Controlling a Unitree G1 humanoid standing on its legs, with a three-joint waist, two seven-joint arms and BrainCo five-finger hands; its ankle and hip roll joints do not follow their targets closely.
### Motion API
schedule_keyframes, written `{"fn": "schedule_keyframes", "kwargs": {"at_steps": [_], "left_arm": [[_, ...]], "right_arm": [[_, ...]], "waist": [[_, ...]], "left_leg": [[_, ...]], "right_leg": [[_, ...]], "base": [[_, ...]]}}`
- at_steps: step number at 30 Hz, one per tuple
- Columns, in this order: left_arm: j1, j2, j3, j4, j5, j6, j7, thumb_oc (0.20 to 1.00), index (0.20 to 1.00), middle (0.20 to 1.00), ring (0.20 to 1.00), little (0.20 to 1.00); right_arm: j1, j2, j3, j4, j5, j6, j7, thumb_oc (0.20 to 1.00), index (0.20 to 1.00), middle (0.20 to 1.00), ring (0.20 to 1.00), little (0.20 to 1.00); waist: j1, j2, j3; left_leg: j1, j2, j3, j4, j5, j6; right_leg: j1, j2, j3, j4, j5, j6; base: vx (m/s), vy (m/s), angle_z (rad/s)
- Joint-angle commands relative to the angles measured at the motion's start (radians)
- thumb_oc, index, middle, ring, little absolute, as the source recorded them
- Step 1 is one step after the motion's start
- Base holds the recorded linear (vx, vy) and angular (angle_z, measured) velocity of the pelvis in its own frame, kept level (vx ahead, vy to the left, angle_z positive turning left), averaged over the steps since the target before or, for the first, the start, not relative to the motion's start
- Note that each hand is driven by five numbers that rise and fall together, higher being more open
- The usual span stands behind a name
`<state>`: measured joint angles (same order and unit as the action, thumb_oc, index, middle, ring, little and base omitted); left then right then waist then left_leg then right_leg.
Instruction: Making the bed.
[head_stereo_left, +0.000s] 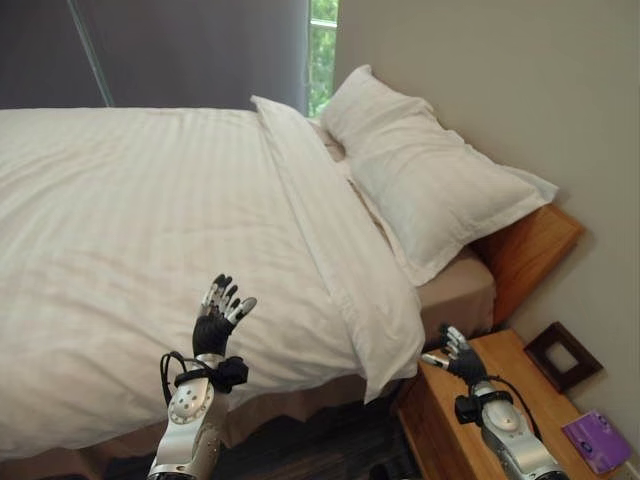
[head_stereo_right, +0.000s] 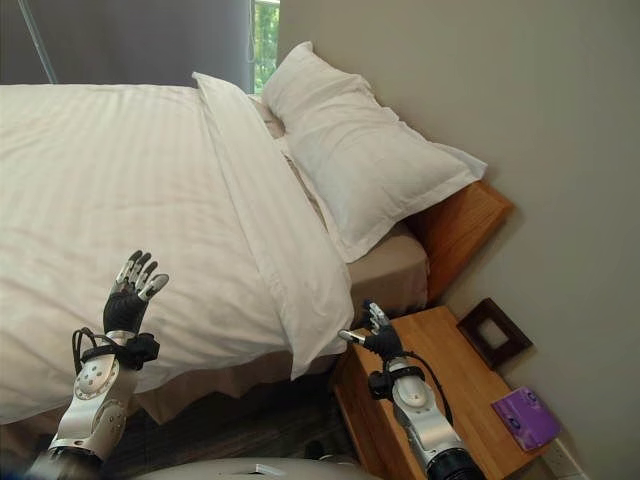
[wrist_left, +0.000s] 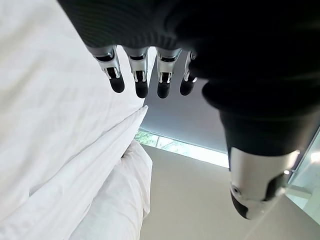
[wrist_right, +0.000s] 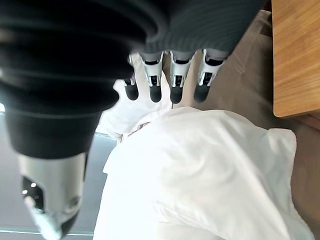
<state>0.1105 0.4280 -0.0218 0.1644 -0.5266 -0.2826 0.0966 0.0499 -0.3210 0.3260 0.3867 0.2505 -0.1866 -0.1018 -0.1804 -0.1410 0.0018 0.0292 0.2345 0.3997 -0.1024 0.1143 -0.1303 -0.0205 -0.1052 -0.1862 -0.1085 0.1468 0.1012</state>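
A white striped duvet (head_stereo_left: 130, 230) covers the bed, its top edge folded back in a long band (head_stereo_left: 330, 230) that hangs off the near side. A white pillow (head_stereo_left: 425, 180) lies at the head against the wooden headboard (head_stereo_left: 525, 250), with bare beige mattress (head_stereo_left: 460, 285) beside it. My left hand (head_stereo_left: 220, 315) is raised over the duvet's near edge, open and holding nothing. My right hand (head_stereo_left: 460, 355) hovers over the nightstand by the duvet's hanging corner, open too. In the right wrist view the fingers (wrist_right: 172, 82) point at the duvet.
A wooden nightstand (head_stereo_left: 500, 400) stands beside the bed with a dark picture frame (head_stereo_left: 563, 355) and a purple packet (head_stereo_left: 597, 438) on it. The wall runs close on the right. A window (head_stereo_left: 322, 50) and a grey curtain (head_stereo_left: 180, 50) are at the far side.
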Motion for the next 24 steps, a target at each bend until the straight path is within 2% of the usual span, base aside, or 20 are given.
{"fn": "schedule_keyframes", "kwargs": {"at_steps": [1,4,5,6,7,9,11,12,14,17,19,22,24], "left_arm": [[-0.053,0.080,0.029,-0.066,0.069,-0.052,-0.002,1.000,1.000,1.000,1.000,1.000],[-0.080,0.086,-0.005,-0.059,0.099,-0.042,0.017,1.000,1.000,1.000,1.000,1.000],[-0.099,0.092,-0.020,-0.051,0.106,-0.041,0.029,1.000,1.000,1.000,1.000,1.000],[-0.117,0.095,-0.039,-0.050,0.113,-0.036,0.033,1.000,1.000,1.000,1.000,1.000],[-0.118,0.095,-0.039,-0.051,0.113,-0.035,0.033,1.000,1.000,1.000,1.000,1.000],[-0.130,0.093,-0.058,-0.059,0.124,-0.039,0.040,1.000,1.000,1.000,1.000,1.000],[-0.118,0.090,-0.057,-0.077,0.110,-0.046,0.032,1.000,1.000,1.000,1.000,1.000],[-0.121,0.089,-0.057,-0.085,0.088,-0.047,0.025,1.000,1.000,1.000,1.000,1.000],[-0.125,0.088,-0.050,-0.084,0.066,-0.040,0.036,1.000,1.000,1.000,1.000,1.000],[-0.100,0.085,-0.012,-0.106,0.032,-0.040,0.027,1.000,1.000,1.000,1.000,1.000],[-0.069,0.074,-0.002,-0.123,0.038,-0.033,0.023,1.000,1.000,1.000,1.000,1.000],[-0.077,0.045,-0.029,-0.098,0.062,-0.033,0.026,1.000,1.000,1.000,1.000,1.000],[-0.079,0.031,-0.036,-0.099,0.042,-0.047,0.019,1.000,1.000,1.000,1.000,1.000]], "right_arm": [[-0.081,-0.009,-0.049,-0.108,-0.016,-0.059,-0.007,1.000,1.000,1.000,1.000,1.000],[-0.087,0.000,-0.056,-0.135,-0.019,-0.061,-0.020,1.000,1.000,1.000,1.000,1.000],[-0.086,0.004,-0.057,-0.149,-0.022,-0.065,-0.024,1.000,1.000,1.000,1.000,1.000],[-0.068,0.002,-0.060,-0.179,-0.036,-0.067,-0.031,1.000,1.000,1.000,1.000,1.000],[-0.068,0.002,-0.060,-0.180,-0.036,-0.067,-0.031,1.000,1.000,1.000,1.000,1.000],[-0.063,-0.004,-0.059,-0.184,-0.048,-0.072,-0.041,1.000,1.000,1.000,1.000,1.000],[-0.063,-0.016,-0.071,-0.194,-0.057,-0.078,-0.057,1.000,1.000,1.000,1.000,1.000],[-0.074,-0.025,-0.073,-0.202,-0.060,-0.077,-0.066,1.000,1.000,1.000,1.000,1.000],[-0.093,-0.036,-0.069,-0.223,-0.077,-0.066,-0.083,1.000,1.000,1.000,1.000,1.000],[-0.102,-0.052,-0.070,-0.273,-0.086,-0.071,-0.089,1.000,1.000,1.000,1.000,1.000],[-0.106,-0.069,-0.062,-0.305,-0.105,-0.074,-0.092,1.000,1.000,1.000,1.000,1.000],[-0.121,-0.092,-0.034,-0.300,-0.143,-0.083,-0.099,1.000,1.000,1.000,1.000,1.000],[-0.142,-0.119,-0.032,-0.288,-0.154,-0.084,-0.111,1.000,1.000,1.000,1.000,1.000]], "waist": [[0.016,-0.029,0.098],[0.014,-0.035,0.132],[0.006,-0.035,0.145],[-0.008,-0.025,0.156],[-0.008,-0.024,0.154],[-0.012,-0.002,0.163],[-0.005,0.006,0.166],[0.008,-0.007,0.167],[0.035,-0.020,0.156],[0.083,-0.030,0.162],[0.108,-0.018,0.196],[0.125,0.010,0.266],[0.109,0.026,0.287]], "left_leg": [[0.069,-0.069,0.029,0.015,-0.135,0.069],[0.048,-0.071,0.012,0.015,-0.134,0.080],[0.036,-0.072,0.003,0.015,-0.133,0.085],[0.010,-0.077,-0.039,0.015,-0.127,0.098],[0.006,-0.076,-0.039,0.015,-0.124,0.097],[-0.022,-0.083,-0.088,0.015,-0.107,0.110],[-0.047,-0.092,-0.120,0.015,-0.096,0.115],[-0.061,-0.104,-0.133,0.015,-0.090,0.115],[-0.099,-0.109,-0.127,0.015,-0.063,0.108],[-0.147,-0.092,-0.113,0.015,-0.015,0.088],[-0.187,-0.085,-0.128,0.017,0.021,0.071],[-0.241,-0.082,-0.143,0.044,0.058,0.041],[-0.261,-0.064,-0.076,0.083,0.044,0.046]], "right_leg": [[0.011,-0.052,0.018,0.070,-0.096,0.082],[-0.039,-0.043,0.043,0.152,-0.090,0.093],[-0.062,-0.029,0.083,0.195,-0.090,0.105],[-0.064,0.024,0.188,0.282,-0.147,0.113],[-0.069,0.025,0.189,0.283,-0.145,0.111],[-0.065,0.072,0.251,0.413,-0.194,0.094],[-0.051,0.083,0.280,0.461,-0.213,0.068],[0.008,0.071,0.277,0.381,-0.283,0.045],[0.052,0.071,0.281,0.259,-0.307,0.015],[0.110,0.077,0.280,0.091,-0.294,-0.008],[0.124,0.091,0.271,0.031,-0.280,-0.023],[0.109,0.106,0.234,0.021,-0.274,-0.035],[0.083,0.097,0.187,0.021,-0.259,-0.035]], "base": [[-0.06,0.052,0.12],[-0.13,0.036,0.21],[-0.22,0.067,0.38],[-0.17,0.052,0.54],[-0.15,0.071,0.77],[-0.13,0.029,1.05],[-0.16,-0.025,1.27],[-0.19,-0.072,1.05],[-0.19,-0.119,0.73],[-0.22,-0.177,-0.09],[-0.26,-0.138,-0.23],[-0.32,-0.073,0.03],[-0.33,-0.010,0.59]]}}
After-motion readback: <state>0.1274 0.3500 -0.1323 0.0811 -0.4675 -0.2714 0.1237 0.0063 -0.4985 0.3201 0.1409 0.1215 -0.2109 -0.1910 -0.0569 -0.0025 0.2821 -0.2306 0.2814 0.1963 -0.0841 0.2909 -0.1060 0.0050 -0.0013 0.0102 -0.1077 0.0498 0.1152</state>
